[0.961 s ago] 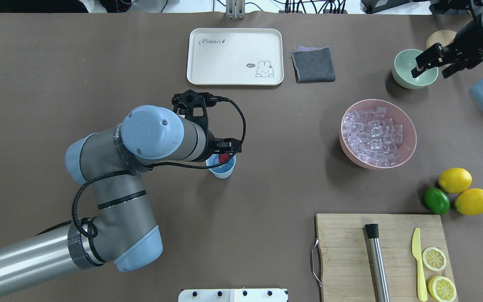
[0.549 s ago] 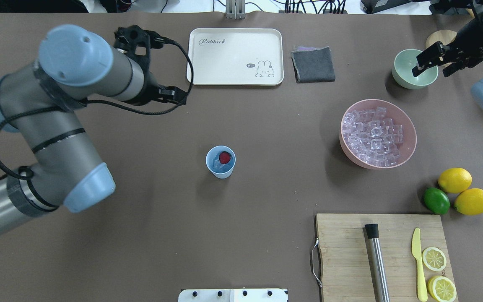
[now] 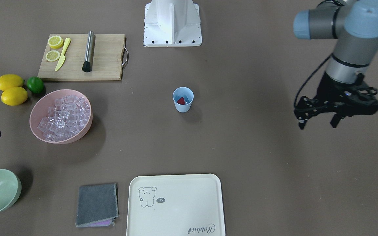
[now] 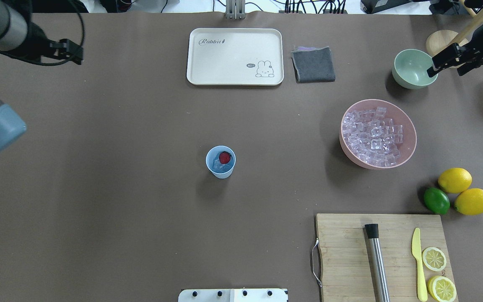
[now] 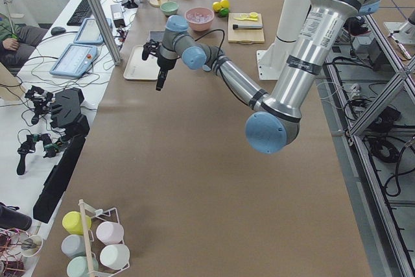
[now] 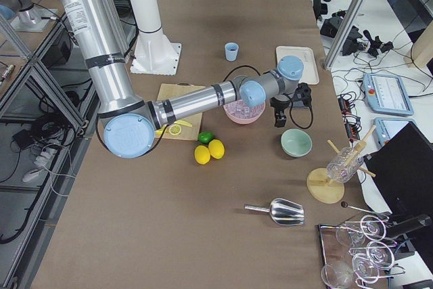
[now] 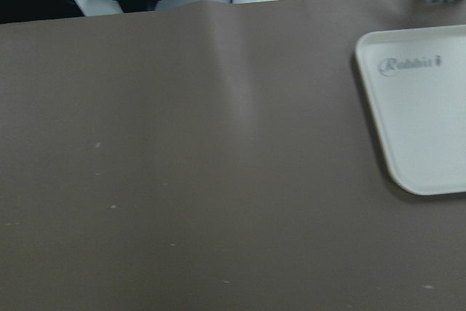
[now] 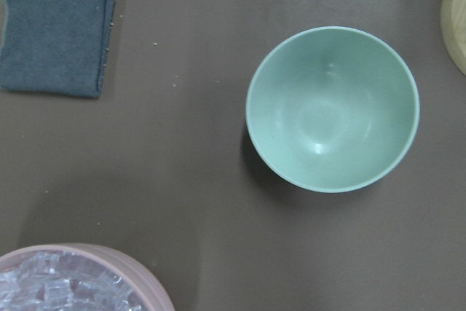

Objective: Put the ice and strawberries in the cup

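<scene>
L gripper (image 3: pixel 318 124) hung well apart from cup (image 3: pixel 183 107), jaws apart, empty; R gripper (image 4: pixel 446 71) likewise, beside green bowl (image 4: pixel 409 69). Overhead alone showed ice (image 4: pixel 217 165) under strawberry (image 4: pixel 224 157).

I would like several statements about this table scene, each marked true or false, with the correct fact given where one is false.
1. The strawberry lies inside the cup. True.
2. The pink bowl is empty. False: it is piled with ice.
3. The left gripper hovers directly over the cup. False: it is far off to the side, fingers apart, holding nothing.
4. The green bowl holds nothing. True.
5. The right gripper grips a lemon. False: its fingers are apart and empty.
</scene>
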Controlling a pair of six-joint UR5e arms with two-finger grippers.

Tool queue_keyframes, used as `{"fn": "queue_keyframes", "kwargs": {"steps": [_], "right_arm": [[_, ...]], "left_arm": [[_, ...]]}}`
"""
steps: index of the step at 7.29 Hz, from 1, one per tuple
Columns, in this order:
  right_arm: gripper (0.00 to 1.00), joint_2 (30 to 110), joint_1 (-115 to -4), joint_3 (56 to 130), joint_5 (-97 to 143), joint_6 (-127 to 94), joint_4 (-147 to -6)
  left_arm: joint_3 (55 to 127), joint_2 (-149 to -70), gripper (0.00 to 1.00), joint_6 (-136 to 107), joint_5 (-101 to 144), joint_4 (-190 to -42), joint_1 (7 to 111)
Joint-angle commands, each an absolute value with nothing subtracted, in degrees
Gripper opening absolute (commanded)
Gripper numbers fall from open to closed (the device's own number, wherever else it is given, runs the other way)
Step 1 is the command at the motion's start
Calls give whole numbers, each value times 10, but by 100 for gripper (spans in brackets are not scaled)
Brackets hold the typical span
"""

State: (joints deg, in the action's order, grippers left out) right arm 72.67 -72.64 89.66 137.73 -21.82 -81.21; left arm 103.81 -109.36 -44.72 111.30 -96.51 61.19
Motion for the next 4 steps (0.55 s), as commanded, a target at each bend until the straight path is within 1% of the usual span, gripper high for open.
{"fn": "queue_keyframes", "kwargs": {"steps": [1,2,4], "right_arm": [[99,746,-772,873,1374,-171,-811],[99,763,-814,846,1373,-112,-811],[99,780,-913,782,1372,-35,-811]], "left_arm": [[998,-1014,98,-196,1181,-944,712],[983,-994,98,-152,1192,-930,744],[977,-958,98,-150,1232,-930,786]]}}
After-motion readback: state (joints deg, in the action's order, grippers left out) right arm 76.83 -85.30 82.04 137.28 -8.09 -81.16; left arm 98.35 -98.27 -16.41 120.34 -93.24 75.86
